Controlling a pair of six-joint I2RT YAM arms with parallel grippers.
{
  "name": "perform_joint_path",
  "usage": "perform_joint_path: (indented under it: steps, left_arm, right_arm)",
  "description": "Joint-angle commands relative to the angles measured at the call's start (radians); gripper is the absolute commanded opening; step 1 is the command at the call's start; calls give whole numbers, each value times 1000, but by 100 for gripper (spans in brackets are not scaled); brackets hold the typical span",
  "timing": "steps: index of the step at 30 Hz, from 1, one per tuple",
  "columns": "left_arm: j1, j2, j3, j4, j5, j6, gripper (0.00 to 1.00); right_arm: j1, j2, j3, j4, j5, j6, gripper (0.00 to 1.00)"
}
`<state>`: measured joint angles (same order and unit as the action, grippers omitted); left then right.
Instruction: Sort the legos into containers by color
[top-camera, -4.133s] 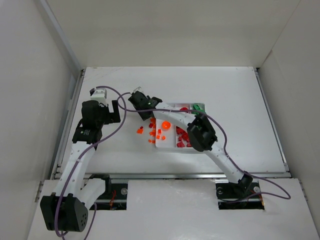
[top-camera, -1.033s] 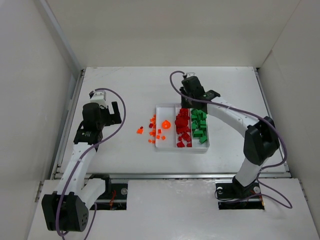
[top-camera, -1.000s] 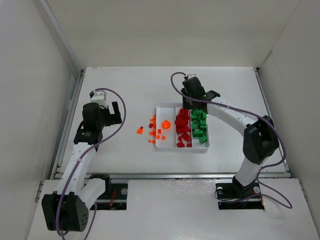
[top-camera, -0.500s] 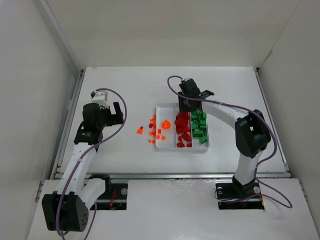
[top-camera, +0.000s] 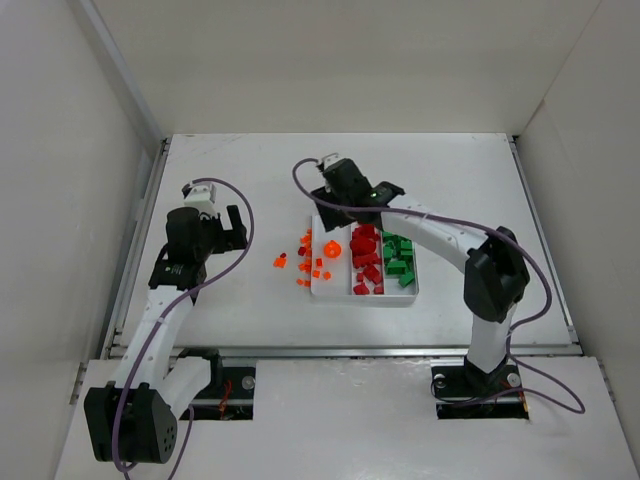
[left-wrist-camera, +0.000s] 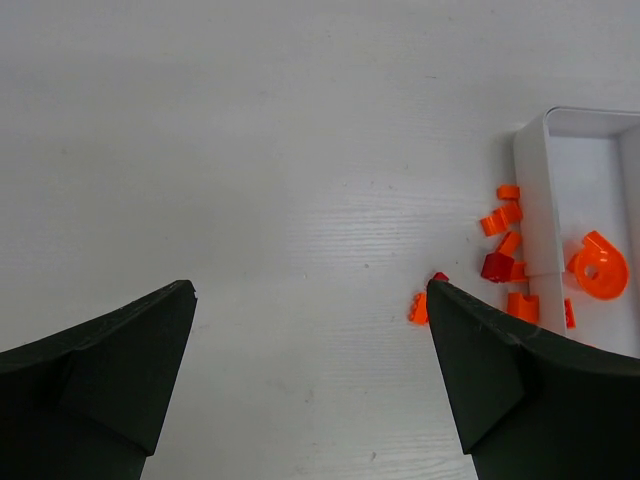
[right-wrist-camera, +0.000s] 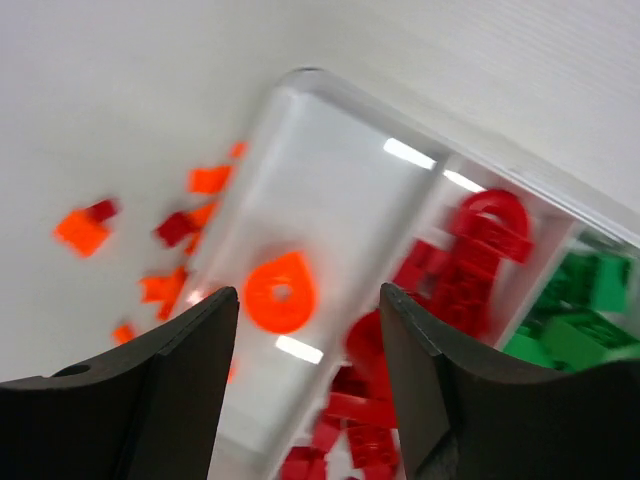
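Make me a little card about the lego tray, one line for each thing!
Tray: white, three long compartments side by side
Orange round piece: left compartment
Red legos: middle compartment
Green legos: right compartment
Loose legos: mostly orange, at least one red, on the table left of the tray
Left tool: open, empty, over the table
Right tool: open, empty, hovering near the tray's left compartment

Loose legos (top-camera: 303, 262) lie just left of the tray (top-camera: 331, 284).
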<state>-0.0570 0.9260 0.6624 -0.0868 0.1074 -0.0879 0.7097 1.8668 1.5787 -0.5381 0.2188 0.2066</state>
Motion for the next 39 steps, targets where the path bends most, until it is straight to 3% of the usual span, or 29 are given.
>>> perform_joint_path:
  steps: [1, 7, 12, 14, 17, 23, 34, 39]
  left_arm:
    - [2, -24, -6, 42, -9, -12, 100]
    - [2, -24, -15, 42, -129, -47, 100]
    - [2, -24, -15, 42, -234, -58, 100]
    - [2, -24, -15, 42, -309, -67, 100]
    - [2, -24, -15, 42, -379, -67, 100]
    - [2, -24, -15, 42, -379, -67, 100]
    - [2, -24, -15, 42, -370, -67, 100]
    - [2, -24, -15, 42, -370, -67, 100]
  right_arm:
    - [91, 24, 79, 33, -85, -99, 64]
    - [174, 202, 237, -10, -196, -134, 62]
    - [197, 232, 228, 50, -309, -144, 42]
    - [197, 270, 228, 59, -338, -144, 42]
    - [206, 307, 248, 59, -338, -144, 53]
    - [228, 388, 297, 50, -329, -177, 61]
    - [237, 477, 326, 38, -262, -220, 61]
    - [257, 486, 336, 20, -227, -256, 53]
